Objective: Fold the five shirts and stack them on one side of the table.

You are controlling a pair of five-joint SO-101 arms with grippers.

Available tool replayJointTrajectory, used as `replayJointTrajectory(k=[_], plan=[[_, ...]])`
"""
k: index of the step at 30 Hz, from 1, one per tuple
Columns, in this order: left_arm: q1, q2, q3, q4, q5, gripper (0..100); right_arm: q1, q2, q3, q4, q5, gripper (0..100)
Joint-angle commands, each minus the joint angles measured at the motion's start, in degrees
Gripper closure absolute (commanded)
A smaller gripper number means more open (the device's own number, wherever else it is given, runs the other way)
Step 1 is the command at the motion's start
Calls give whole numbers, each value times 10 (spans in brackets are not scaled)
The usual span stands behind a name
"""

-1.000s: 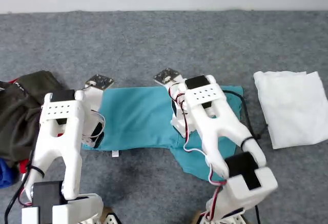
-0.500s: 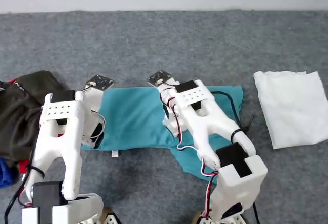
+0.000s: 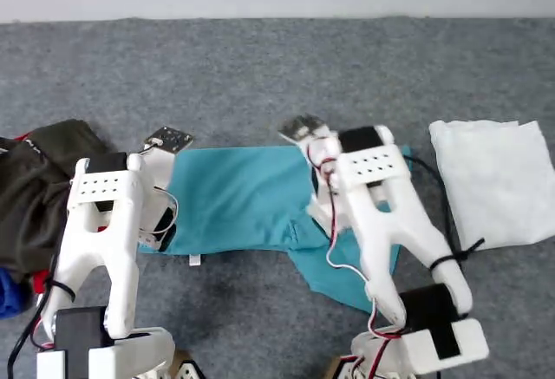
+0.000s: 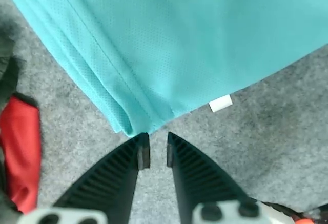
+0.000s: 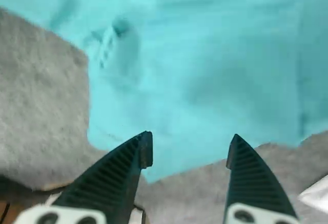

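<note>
Overhead, close wrist views; shared shirt (image 3: 238, 195)

Dark clothes pile (image 3: 35, 188) partly beyond left edge

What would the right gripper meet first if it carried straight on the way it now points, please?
Most likely the teal shirt. The right gripper is open and points down at the cloth near its edge, with the grey table just beside. How far above the cloth it hangs is unclear.
</note>
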Motion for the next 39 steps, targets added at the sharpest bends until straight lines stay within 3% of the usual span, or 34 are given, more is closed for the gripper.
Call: replayJointTrajectory(k=[1,7,25,32,39], plan=[[5,-21,-1,-4,-5,935,32,-28,87,-29,27,753],[5,-21,-1,-4,-5,935,69,-28,192,-72,54,754],[5,-21,25,-36,-5,935,72,-27,318,-136,80,757],[5,-21,26,-36,-5,935,72,-23,357,-208,80,910],[5,-21,26,-36,-5,935,69,-27,380,-232,91,936]])
